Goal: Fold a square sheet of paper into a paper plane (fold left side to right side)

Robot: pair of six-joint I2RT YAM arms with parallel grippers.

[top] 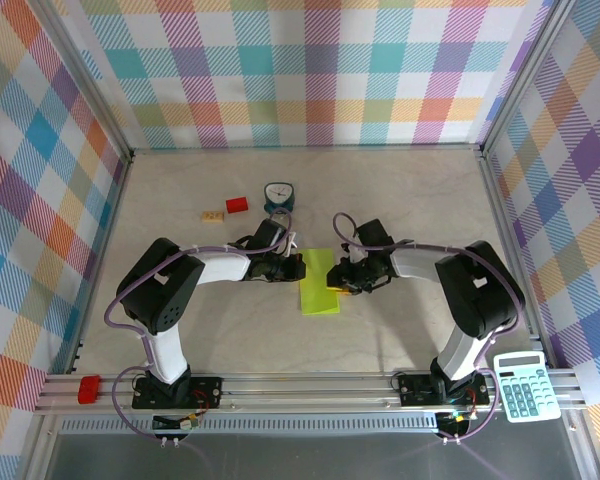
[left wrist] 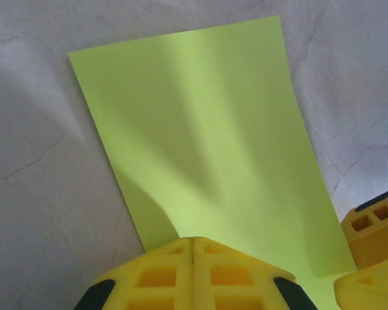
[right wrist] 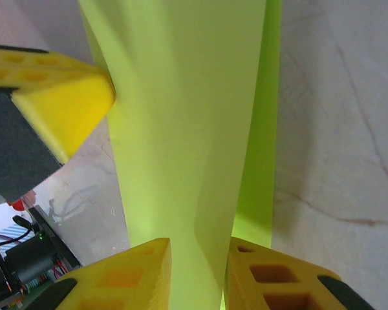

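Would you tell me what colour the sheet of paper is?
The sheet of paper is plain lime yellow-green, clearest in the left wrist view.

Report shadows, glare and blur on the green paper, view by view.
Top external: even light, sharp, no glare on the sheet. Left wrist: soft grey shadow bands cross it; its edges stay crisp. Right wrist: it sits very close and soft-focused, with a darker shaded fold low in the middle; the table veining reads sharper.
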